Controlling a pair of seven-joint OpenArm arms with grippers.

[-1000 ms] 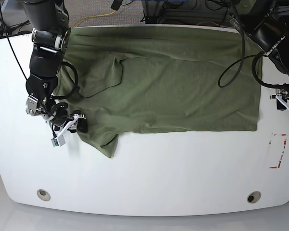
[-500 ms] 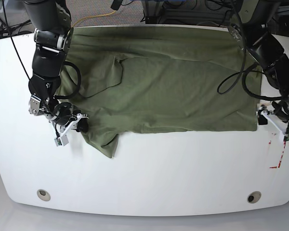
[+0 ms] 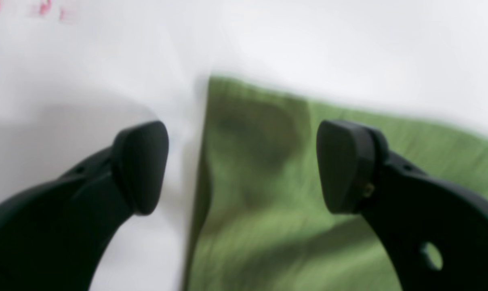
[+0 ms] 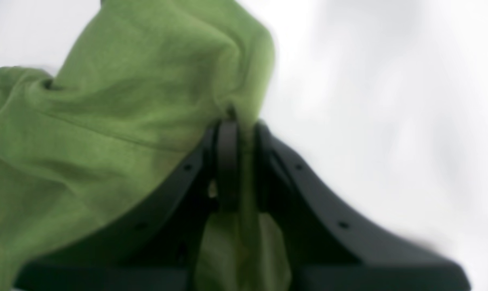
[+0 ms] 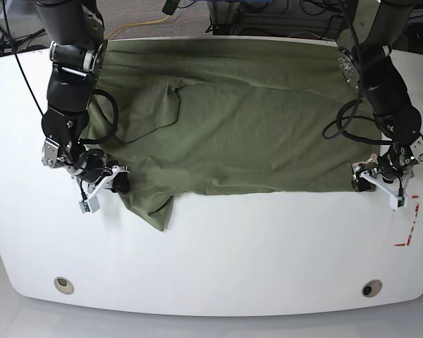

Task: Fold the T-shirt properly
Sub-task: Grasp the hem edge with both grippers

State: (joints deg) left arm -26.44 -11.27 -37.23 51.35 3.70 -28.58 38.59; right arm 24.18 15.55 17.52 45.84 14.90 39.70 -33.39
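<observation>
Two grippers are working the near hem of the olive T-shirt [image 5: 240, 120] lying across the white table [image 5: 218, 253]: my right gripper [image 4: 236, 125] is pinching the seven-o'clock sleeve, while my left gripper [image 3: 242, 165] is hovering spread astride the four-o'clock corner, readying a matching lift.

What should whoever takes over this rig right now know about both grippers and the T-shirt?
Right gripper: shut on the T-shirt, pinching fabric at its near corner by the sleeve end.
Left gripper: open, jaws straddling the shirt's other near corner, nothing gripped yet.
T-shirt: spread across the far part of the white table, one sleeve folded in, near sleeve rumpled.
Done: one corner gripped.
Left: close the left gripper on its corner, then make the folds.
</observation>
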